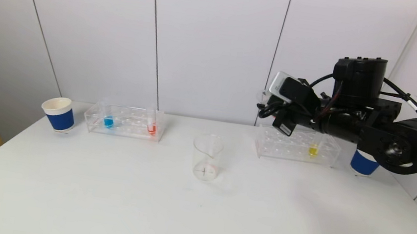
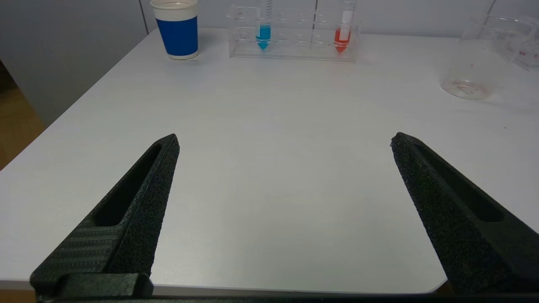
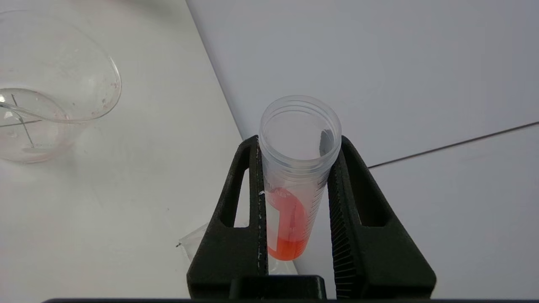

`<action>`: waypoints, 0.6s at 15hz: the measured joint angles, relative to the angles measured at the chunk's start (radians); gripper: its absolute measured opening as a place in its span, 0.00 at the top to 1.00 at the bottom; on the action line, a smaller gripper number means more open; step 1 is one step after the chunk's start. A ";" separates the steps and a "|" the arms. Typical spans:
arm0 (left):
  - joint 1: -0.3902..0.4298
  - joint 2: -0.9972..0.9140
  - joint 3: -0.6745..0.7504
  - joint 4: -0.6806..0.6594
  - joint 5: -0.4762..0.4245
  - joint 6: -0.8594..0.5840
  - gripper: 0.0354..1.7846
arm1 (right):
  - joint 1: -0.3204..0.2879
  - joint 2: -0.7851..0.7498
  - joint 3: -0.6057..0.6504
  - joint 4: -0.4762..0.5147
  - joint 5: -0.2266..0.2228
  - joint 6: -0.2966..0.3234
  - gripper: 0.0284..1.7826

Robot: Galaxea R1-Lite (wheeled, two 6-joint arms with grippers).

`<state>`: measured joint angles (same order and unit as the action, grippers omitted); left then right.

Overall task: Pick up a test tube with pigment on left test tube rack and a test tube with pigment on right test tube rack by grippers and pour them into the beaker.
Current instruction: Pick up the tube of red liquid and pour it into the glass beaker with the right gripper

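Tube of red pigment (image 3: pixel 294 185) sits clenched in our right pincer (image 3: pixel 294 198), raised above the right rack (image 1: pixel 296 146) beside the beaker (image 1: pixel 207 157). Our left pincer (image 2: pixel 284 176) hangs spread wide and empty over the bench (image 2: pixel 273 126), facing the left rack (image 2: pixel 294 35).

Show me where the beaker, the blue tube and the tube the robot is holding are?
beaker (image 1: pixel 207 157), head view, on its glass wall.
blue tube (image 2: pixel 263 33), left wrist view, on its blue liquid.
held tube (image 3: pixel 290 229), right wrist view, on its orange-red liquid.
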<state>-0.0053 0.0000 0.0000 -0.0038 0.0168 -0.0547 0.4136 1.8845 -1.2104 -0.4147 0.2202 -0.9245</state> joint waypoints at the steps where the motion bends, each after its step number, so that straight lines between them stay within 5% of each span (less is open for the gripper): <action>1: 0.000 0.000 0.000 0.000 0.000 0.000 0.01 | 0.018 0.007 -0.001 0.000 -0.007 0.001 0.74; 9: 0.000 0.000 0.000 0.000 0.000 0.000 0.01 | 0.097 0.067 -0.007 -0.043 -0.056 -0.040 0.74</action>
<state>-0.0053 0.0000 0.0000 -0.0038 0.0164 -0.0543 0.5102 1.9517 -1.2170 -0.4574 0.1638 -0.9649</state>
